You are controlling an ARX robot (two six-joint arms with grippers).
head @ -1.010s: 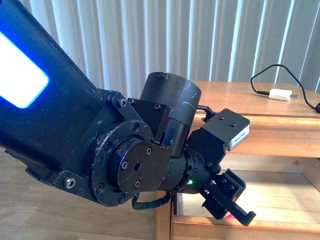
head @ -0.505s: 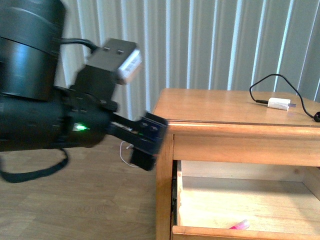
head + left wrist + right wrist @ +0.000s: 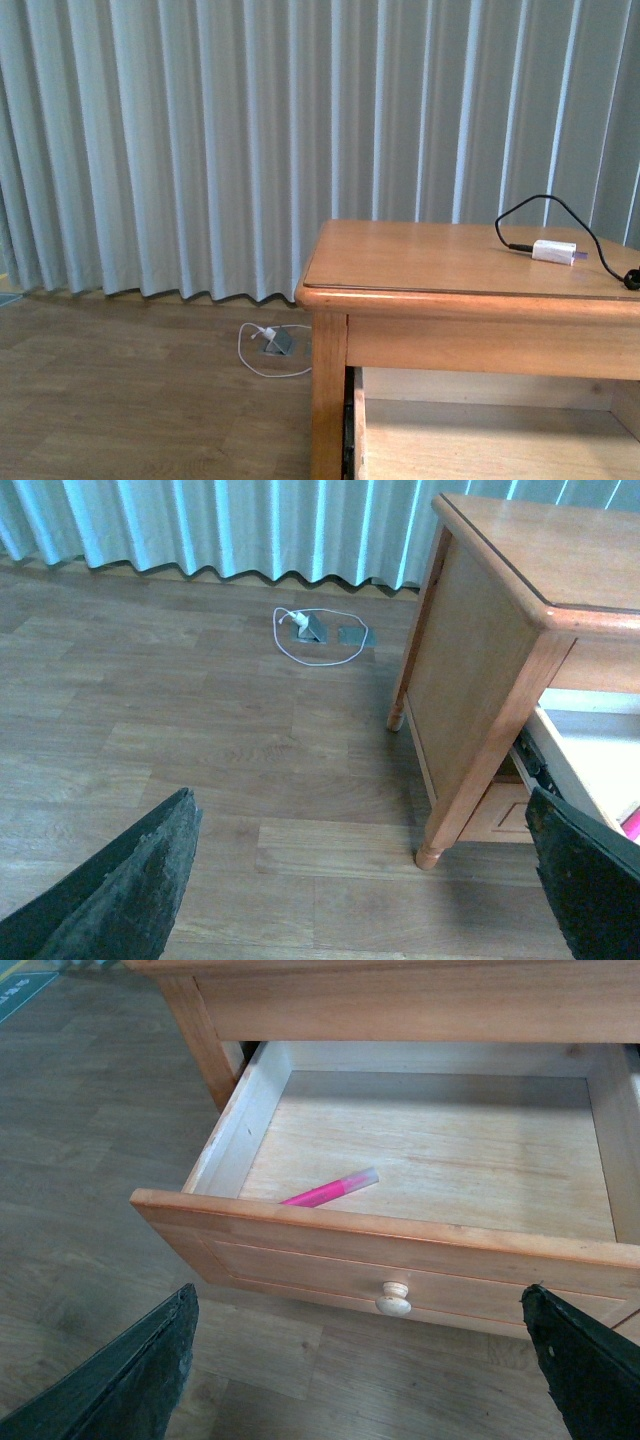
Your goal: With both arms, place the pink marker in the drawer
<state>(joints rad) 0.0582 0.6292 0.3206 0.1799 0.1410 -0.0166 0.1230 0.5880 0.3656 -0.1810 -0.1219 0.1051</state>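
My left claw (image 3: 360, 805) is spread wide and empty above the wooden floor (image 3: 180, 720), beside the bench (image 3: 480, 670). My right claw (image 3: 358, 1298) gapes just as empty over the drawer (image 3: 420, 1256), which stands open. The pink marker (image 3: 330, 1190) lies slantwise on the drawer's bottom, close behind its front wall. A white charger (image 3: 553, 251) sits on the bench top.

Drawer (image 3: 400, 1255) is varnished honey wood with a soft sheen outside, bare matt pale wood inside, smooth knob (image 3: 393, 1301). Pink marker (image 3: 328, 1191) looks like glossy plastic. My finger pads (image 3: 120, 1390): rough matt black. Curtains (image 3: 200, 150) are cloth.
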